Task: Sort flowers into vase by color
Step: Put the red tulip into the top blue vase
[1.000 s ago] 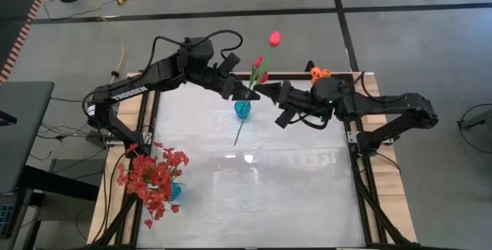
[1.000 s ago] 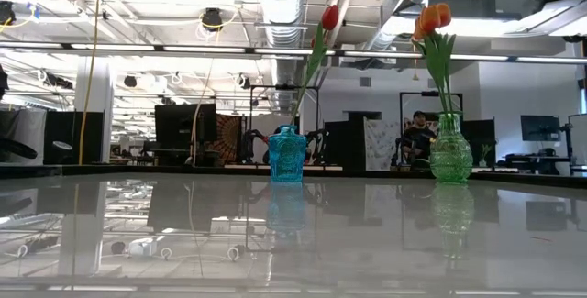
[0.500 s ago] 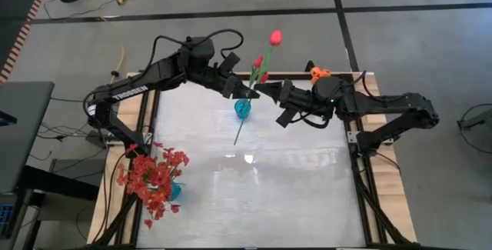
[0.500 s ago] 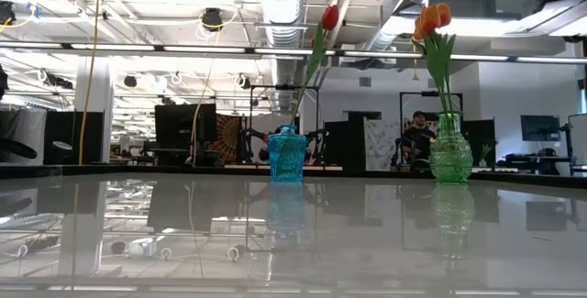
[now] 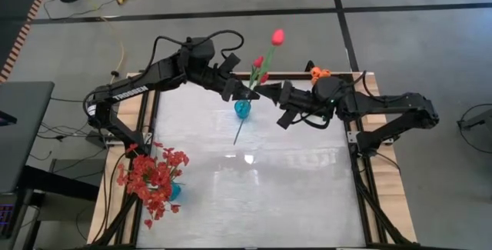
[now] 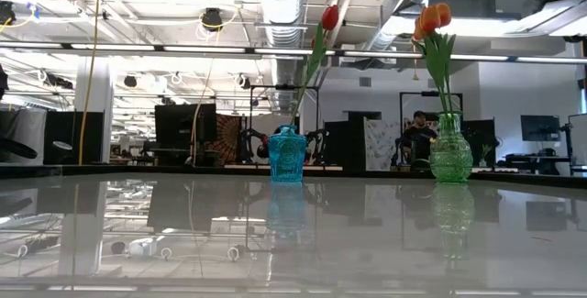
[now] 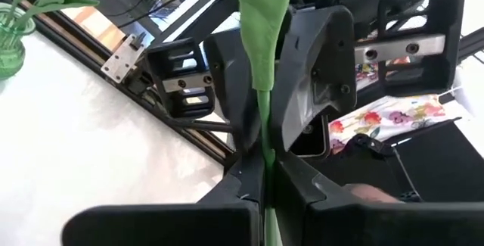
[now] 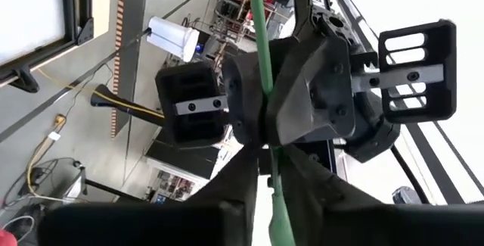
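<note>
High view: both dark arms meet nose to nose over the small blue glass vase [image 5: 242, 109] at the far-middle of the white glossy table [image 5: 254, 181]. Left gripper [image 5: 250, 90] is clamped on the thin green stem of the red-pink tulip [image 5: 275, 37], bud up high past the far edge. Right gripper [image 5: 265, 93] sits at the same stem, fingers just apart, pinch loose. Bushy spray of small red blossoms [image 5: 154, 175] stands at the near-left corner in another blue vase, well apart. Orange tulip buds [image 5: 318, 72] by the right arm, far edge.

Low view: red-pink tulip leans tall out of the blue vase; green glass vase [image 6: 450, 155] w/ the orange buds stands to its right. A person sits in the room behind.

Left wrist view: own fingers [image 7: 243, 186] shut tight on the stem, right gripper facing it close.

Right wrist view: stem runs between its fingers [image 8: 240, 172]; left gripper opposite, pinching.
</note>
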Controlling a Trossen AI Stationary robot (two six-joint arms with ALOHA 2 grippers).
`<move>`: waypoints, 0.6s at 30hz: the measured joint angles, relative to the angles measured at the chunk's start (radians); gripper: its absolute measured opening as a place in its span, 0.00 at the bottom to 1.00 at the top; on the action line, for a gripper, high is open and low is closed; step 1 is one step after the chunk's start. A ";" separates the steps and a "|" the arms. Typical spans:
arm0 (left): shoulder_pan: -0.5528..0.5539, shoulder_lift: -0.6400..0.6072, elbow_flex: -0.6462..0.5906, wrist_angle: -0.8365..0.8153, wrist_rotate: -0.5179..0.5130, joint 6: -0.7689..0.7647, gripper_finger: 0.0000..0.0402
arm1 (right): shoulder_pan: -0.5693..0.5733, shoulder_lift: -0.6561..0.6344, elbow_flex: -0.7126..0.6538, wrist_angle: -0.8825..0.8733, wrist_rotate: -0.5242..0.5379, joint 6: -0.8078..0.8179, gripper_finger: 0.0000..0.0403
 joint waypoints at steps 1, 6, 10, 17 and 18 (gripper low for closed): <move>0.003 0.000 0.000 0.001 0.000 0.004 0.00 | 0.000 0.000 0.000 -0.004 -0.001 -0.004 0.21; 0.028 -0.001 0.000 0.006 -0.001 0.010 0.00 | -0.012 -0.003 0.000 -0.018 0.002 0.008 0.35; 0.057 -0.001 0.000 0.016 -0.005 0.037 0.00 | -0.012 -0.010 0.000 -0.026 0.008 0.039 0.47; 0.142 -0.008 0.000 0.104 -0.041 0.168 0.00 | -0.019 -0.045 -0.002 -0.023 0.041 0.243 0.59; 0.155 -0.013 0.000 0.105 -0.063 0.204 0.00 | -0.023 -0.054 -0.002 -0.031 0.059 0.289 0.60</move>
